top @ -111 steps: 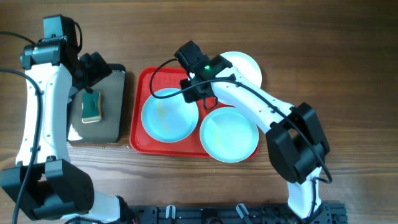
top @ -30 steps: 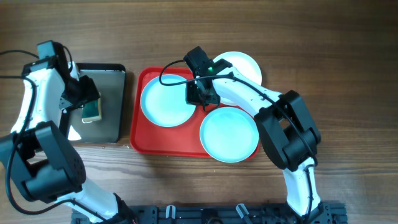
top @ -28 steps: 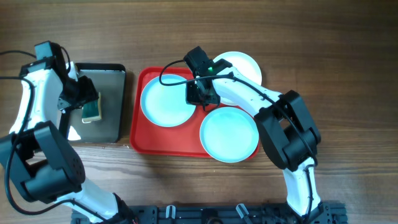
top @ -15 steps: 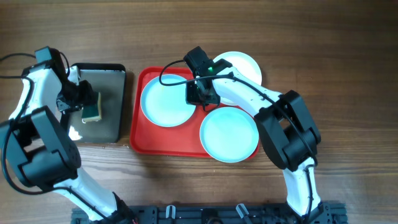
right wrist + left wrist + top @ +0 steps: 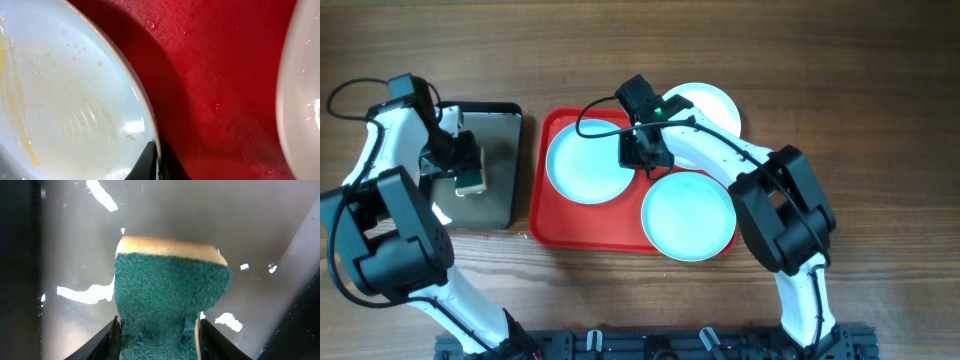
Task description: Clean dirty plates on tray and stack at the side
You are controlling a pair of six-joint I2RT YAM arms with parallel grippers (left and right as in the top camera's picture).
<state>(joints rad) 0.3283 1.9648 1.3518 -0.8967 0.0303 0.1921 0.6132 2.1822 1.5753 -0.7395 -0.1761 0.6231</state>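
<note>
The right hand (image 5: 156,162) pinches the rim of the plate (image 5: 65,100) on the tray (image 5: 215,75), likely steadying it; left of the tray, the left hand (image 5: 156,335) grips a sponge (image 5: 170,285).

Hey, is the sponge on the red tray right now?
No, the sponge is at the grey metal tray, between the jaws of the left gripper, well left of the red tray.

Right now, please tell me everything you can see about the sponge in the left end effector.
The sponge is a block with a rough dark-green scouring face over a yellow foam layer, which shows at its far edge. The left end effector pinches its near end, and the sponge narrows there. It sits over the wet, shiny grey metal tray; whether it touches that tray is unclear.
</note>
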